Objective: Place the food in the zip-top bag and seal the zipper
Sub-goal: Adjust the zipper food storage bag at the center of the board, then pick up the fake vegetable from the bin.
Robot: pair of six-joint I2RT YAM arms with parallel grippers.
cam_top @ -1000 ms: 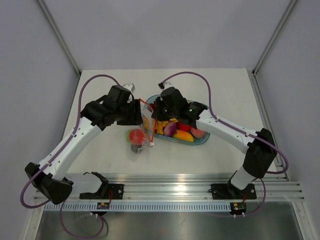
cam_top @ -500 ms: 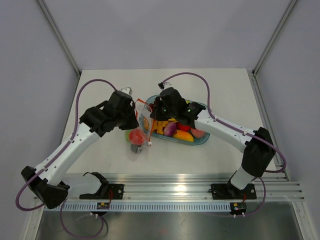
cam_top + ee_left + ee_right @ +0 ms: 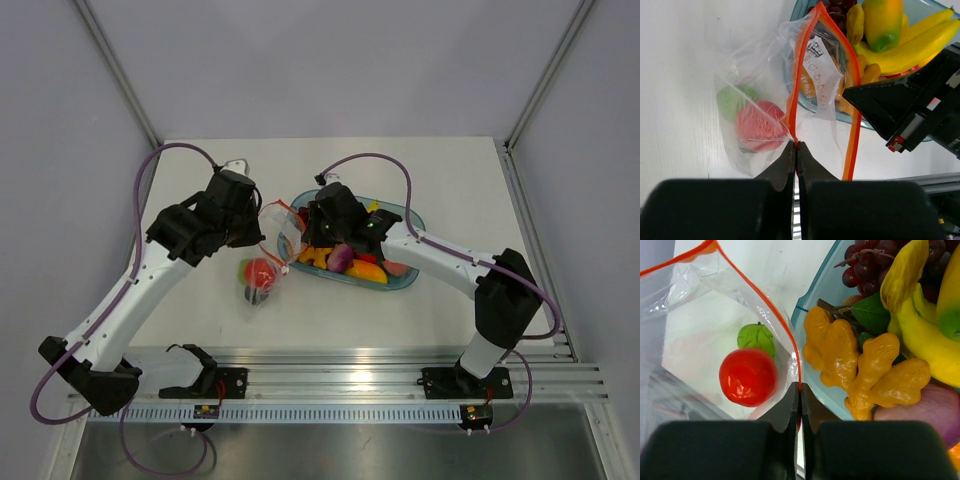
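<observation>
1. My left end effector [image 3: 795,145] is pressed together, pinching one lip of the bag [image 3: 268,262] at its orange zipper [image 3: 854,130].
2. My right end effector [image 3: 799,387] is also pressed together and pinches the opposite lip, just beside the tray [image 3: 815,285].
3. I judge the two pinches are there to pull the lips apart. In the left wrist view the orange strips bow away from each other, so the mouth gapes towards the tray.
4. In the top view the bag sits centre-left between my two end effectors. Its mouth is lifted at the tray's left rim and its bottom sags onto the table [image 3: 200,300].
5. The bag is clear, crinkled and floppy, with a white printed label near the mouth.
6. A red piece [image 3: 748,376] and a green piece [image 3: 756,337] lie touching at its bottom.
7. The ginger [image 3: 865,370], grapes [image 3: 865,270] and bananas [image 3: 920,42] are in the tray, so I judge the filling is barely begun and sealing is far off.
</observation>
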